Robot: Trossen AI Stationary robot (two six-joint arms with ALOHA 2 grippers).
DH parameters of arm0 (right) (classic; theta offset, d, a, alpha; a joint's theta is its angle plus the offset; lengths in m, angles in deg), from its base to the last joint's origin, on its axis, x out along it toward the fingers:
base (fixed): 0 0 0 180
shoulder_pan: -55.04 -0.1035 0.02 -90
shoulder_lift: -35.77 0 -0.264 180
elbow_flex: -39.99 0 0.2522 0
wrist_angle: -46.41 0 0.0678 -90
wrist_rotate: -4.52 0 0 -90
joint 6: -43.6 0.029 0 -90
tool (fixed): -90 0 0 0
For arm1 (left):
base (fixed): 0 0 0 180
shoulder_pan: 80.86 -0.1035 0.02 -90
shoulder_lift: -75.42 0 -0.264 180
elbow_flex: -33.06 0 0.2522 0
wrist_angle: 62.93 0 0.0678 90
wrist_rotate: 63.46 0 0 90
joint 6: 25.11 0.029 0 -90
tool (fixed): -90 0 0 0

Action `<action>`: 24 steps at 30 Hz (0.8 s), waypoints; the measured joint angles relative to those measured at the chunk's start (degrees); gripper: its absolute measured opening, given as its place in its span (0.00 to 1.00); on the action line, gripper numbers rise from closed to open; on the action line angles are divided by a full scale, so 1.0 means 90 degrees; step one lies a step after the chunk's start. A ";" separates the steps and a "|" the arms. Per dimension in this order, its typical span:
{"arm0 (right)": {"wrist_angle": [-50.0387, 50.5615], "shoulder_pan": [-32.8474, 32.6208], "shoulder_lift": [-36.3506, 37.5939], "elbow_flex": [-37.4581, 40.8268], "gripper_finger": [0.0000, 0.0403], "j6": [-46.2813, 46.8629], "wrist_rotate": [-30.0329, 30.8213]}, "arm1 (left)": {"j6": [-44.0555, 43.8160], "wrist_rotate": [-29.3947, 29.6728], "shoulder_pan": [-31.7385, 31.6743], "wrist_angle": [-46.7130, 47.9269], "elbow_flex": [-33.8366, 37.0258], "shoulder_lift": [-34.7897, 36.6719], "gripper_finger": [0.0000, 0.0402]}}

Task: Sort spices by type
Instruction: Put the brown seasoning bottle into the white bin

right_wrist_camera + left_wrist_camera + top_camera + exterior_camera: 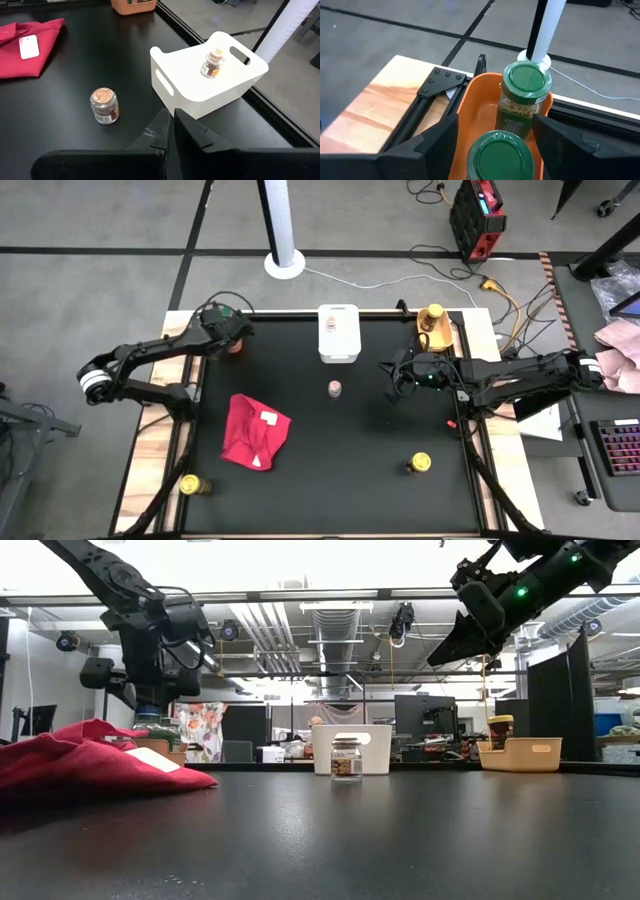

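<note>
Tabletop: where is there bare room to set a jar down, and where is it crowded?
Bare black table lies between the red cloth and the front yellow-lid jar; a smaller patch lies between the cloth and the pink-lid jar. Crowded: the orange bin under the left gripper, and around the white bin and right gripper.

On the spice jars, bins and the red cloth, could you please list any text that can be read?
None is readable.
Green-lidded jar in the orange bin: label print too blurred.
Pink-lidded jar on the table: label too small.
Red cloth: white tag looks blank.
</note>
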 joint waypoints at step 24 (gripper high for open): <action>-0.0068 -0.0002 -0.0257 0.0075 0.04 0.0544 0.0015 | 0.2326 -0.0941 0.3619 -0.0934 0.0002 0.1608 0.59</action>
